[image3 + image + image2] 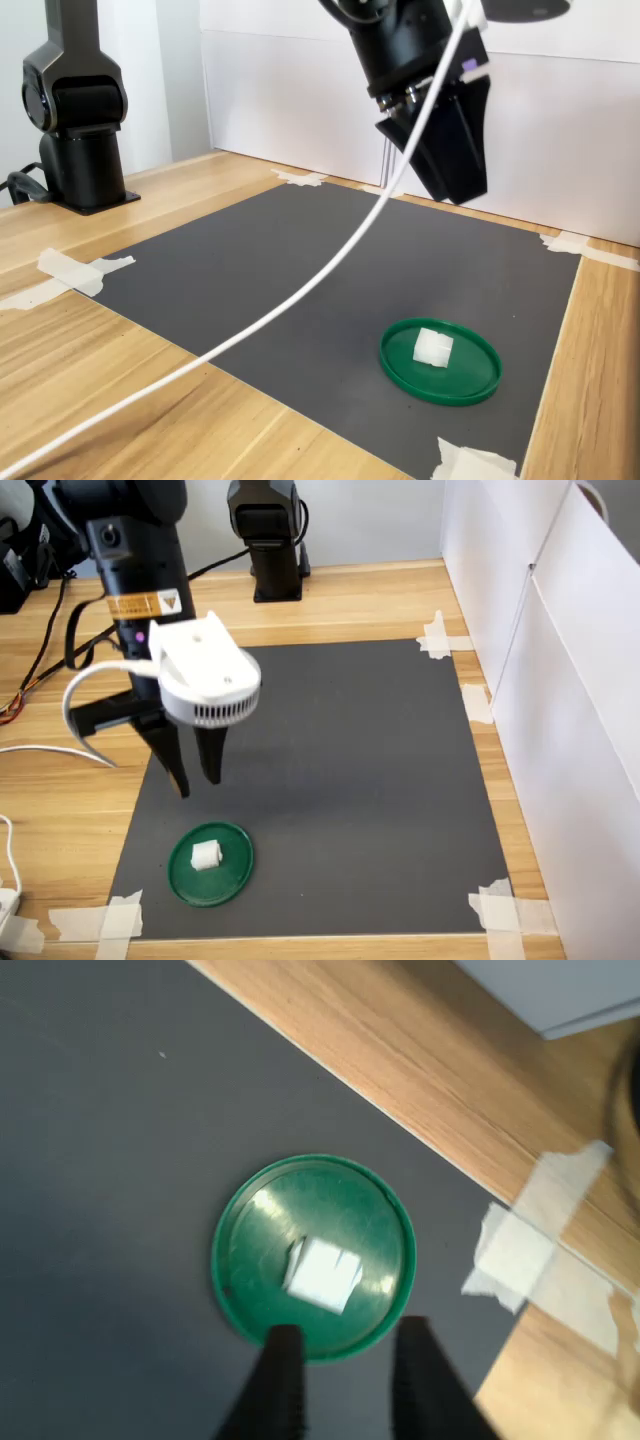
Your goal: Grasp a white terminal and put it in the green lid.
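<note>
The white terminal (206,855) (323,1275) (433,347) lies inside the green lid (180,880) (260,1220) (470,372), near its middle. The lid rests flat on the dark mat, near the corner at the first exterior view's lower left. My gripper (198,783) (345,1345) (458,190) hangs well above the lid, pointing down. It is open, and nothing sits between its black fingers (280,1370). It touches neither the terminal nor the lid.
The dark grey mat (350,780) is taped at its corners (120,920) to a wooden table. White panels (560,680) wall the first exterior view's right side. A black stand (270,540) sits at the back. A white cable (300,290) trails from the arm across the second exterior view.
</note>
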You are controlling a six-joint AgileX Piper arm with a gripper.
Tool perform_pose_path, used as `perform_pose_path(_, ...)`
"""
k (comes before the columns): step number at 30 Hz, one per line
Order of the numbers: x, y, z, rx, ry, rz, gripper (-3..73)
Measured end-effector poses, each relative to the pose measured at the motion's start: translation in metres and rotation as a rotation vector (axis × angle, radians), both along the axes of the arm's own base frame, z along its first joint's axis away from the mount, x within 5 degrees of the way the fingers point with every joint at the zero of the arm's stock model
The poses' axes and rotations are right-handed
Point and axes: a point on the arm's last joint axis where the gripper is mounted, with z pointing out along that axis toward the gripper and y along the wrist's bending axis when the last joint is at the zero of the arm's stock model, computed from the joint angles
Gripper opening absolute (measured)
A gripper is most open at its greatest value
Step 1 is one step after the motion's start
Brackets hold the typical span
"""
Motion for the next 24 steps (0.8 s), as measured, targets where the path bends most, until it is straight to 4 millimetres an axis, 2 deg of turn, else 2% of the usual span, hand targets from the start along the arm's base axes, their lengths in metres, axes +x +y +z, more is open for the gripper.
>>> perform_pose_path(3,-0.029,0.001,0.009,0.056,-0.083,-0.074,4.2)
perform_pose_path(5,-0.048,0.001,0.015,0.117,-0.149,-0.146,0.0)
perform_pose_path(10,-0.099,0.001,0.031,0.393,-0.355,-0.377,-1.9)
perform_pose_path(14,-0.140,0.002,0.034,0.587,-0.464,-0.485,-2.0)
perform_pose_path(19,-0.184,0.005,0.018,0.659,-0.490,-0.518,-2.0)
perform_pose_path(24,-0.225,0.007,-0.025,0.684,-0.483,-0.543,-2.1)
